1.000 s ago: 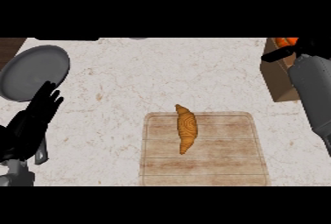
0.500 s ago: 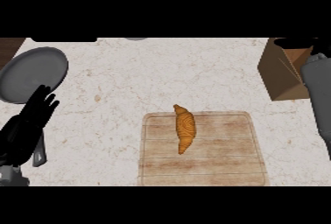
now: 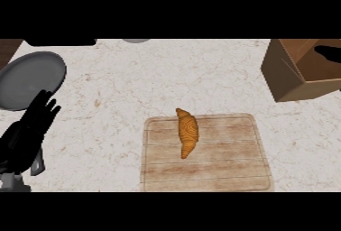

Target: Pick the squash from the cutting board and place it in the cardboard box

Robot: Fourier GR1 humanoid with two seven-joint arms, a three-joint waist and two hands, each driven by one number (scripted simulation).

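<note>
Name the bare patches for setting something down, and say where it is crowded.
The widest bare counter lies between the grey plate and the cardboard box, beyond the cutting board. A narrower strip runs between the left hand and the board. The board's right side, beside the croissant, is bare too. Crowded: the left edge, plate and hand.

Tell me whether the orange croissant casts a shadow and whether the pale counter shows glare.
Head view: the light is flat; the orange curved croissant casts no clear shadow on the wooden cutting board; the pale marbled counter shows no glare.
</note>
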